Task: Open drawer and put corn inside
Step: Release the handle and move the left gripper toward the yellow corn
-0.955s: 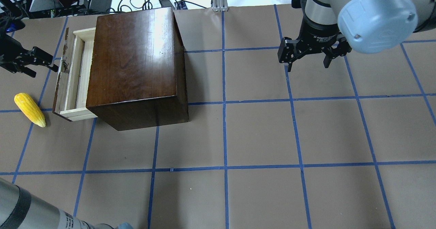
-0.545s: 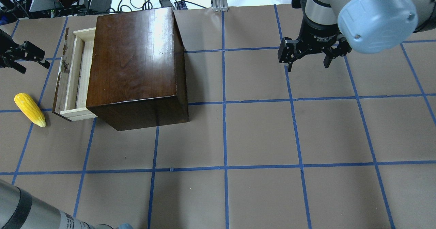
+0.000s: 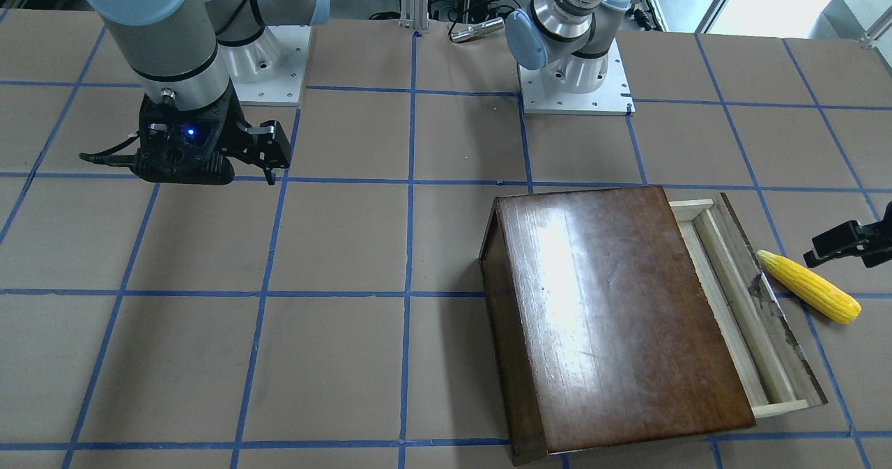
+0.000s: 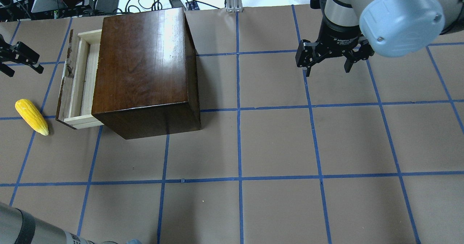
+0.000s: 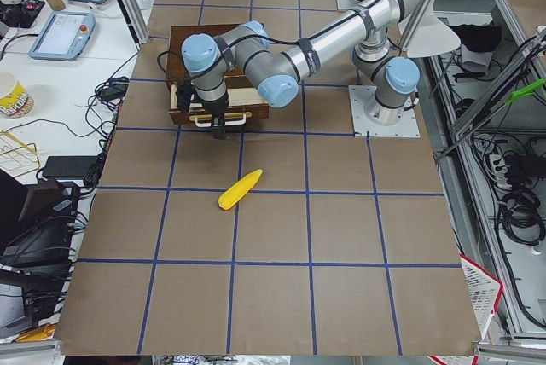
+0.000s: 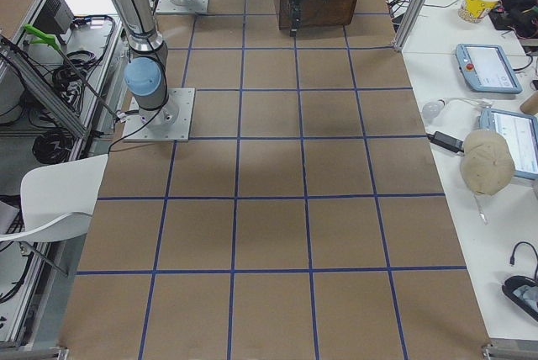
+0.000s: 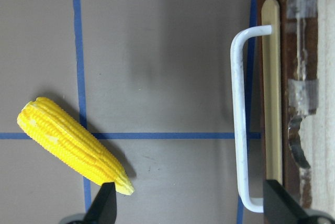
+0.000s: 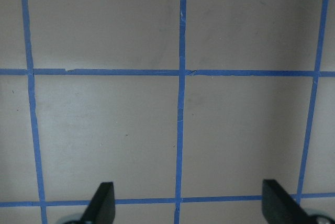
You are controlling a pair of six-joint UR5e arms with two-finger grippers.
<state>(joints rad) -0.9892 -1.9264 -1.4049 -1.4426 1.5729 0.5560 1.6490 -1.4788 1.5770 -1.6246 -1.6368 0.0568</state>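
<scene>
**Left wrist-mounted view.** Because the left claw (image 7: pixel 191 205) hangs above the strip of tabletop (image 7: pixel 167 41) between the drawer (image 7: pixel 320 171) and the corn (image 7: pixel 73 150), both task items show here. Its fingers (image 7: pixel 104 205) are spread wide and carry nothing. The white handle (image 7: pixel 238 124) on the drawer front is untouched. The corn lies flat, tapered end towards the claw and just beside one finger. I judge the claw is placed to go for the cob next.

**Overhead exterior view.** The drawer stands part way out of the dark box (image 4: pixel 145 70), on the robot's left side. Only a narrow strip of pale tray is exposed. The corn lies near the drawer front but apart from it, at a slant. In my judgement the cob fits that gap only if laid lengthwise along the tray; otherwise the drawer needs pulling out further. The right claw (image 4: pixel 328 70) hangs well apart from the box, released and empty, presumably parked clear of the work.

**Exterior front-facing view.** The box lid hides most of the tray. The corn is outside the drawer, on the tabletop.

**Right wrist-mounted view.** Fingers are wide apart over bare taped tabletop.

**Exterior left view.** The near arm reaches down in front of the drawer, with the corn on the tabletop before it. The claw's state cannot be judged here.

**Exterior right view.** Drawer and corn are hidden behind the box.
</scene>
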